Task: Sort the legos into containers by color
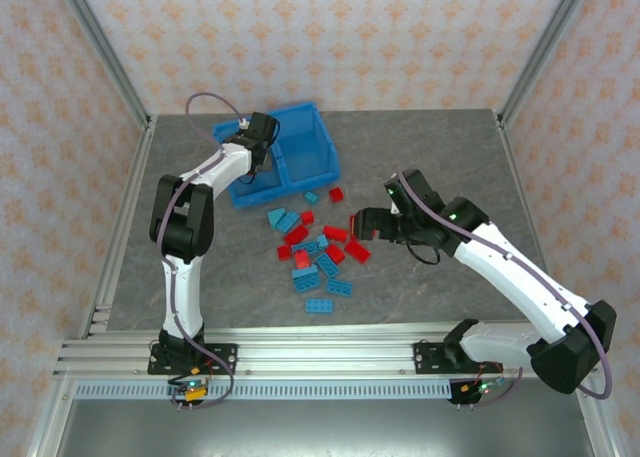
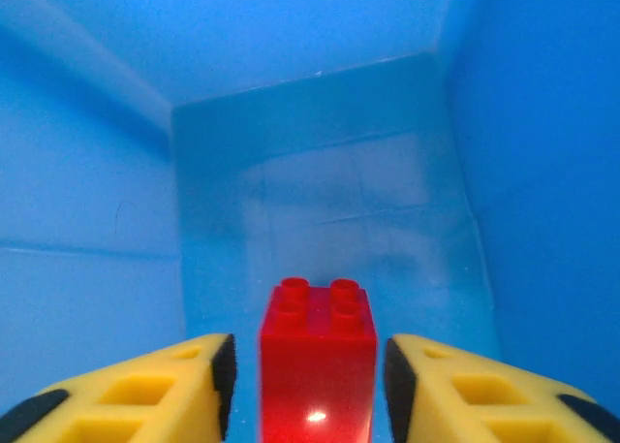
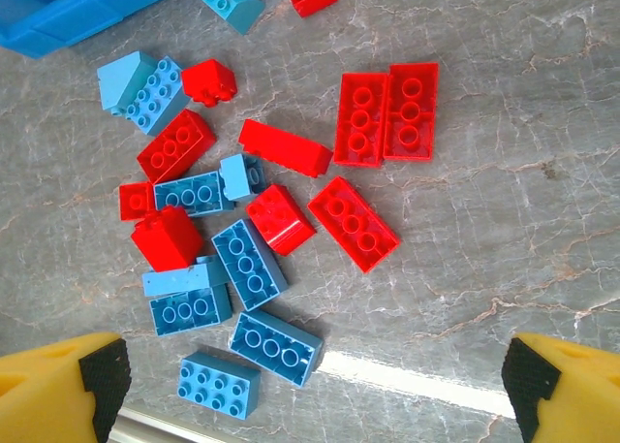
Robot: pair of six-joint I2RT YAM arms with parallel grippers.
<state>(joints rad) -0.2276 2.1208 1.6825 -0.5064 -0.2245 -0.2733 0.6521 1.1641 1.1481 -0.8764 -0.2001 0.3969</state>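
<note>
My left gripper (image 1: 258, 137) reaches down into the left compartment of the bright blue bin (image 1: 322, 142). In the left wrist view a red lego (image 2: 318, 361) stands between its yellow fingers (image 2: 184, 385), with a thin gap on each side, so the left gripper (image 2: 308, 373) is open around the brick. The bin's blue walls (image 2: 310, 152) surround it. Loose red and light blue legos (image 1: 318, 252) lie scattered on the table in front of the bin. My right gripper (image 1: 360, 224) hovers open at the pile's right edge, with light blue bricks between its fingertips (image 3: 315, 390) in the right wrist view.
Two flat red bricks (image 3: 387, 113) lie side by side at the pile's far right; red bricks lie nearest my right gripper. A bin corner (image 3: 58, 16) shows at top left. The grey marbled table (image 1: 440, 157) is walled by a metal frame.
</note>
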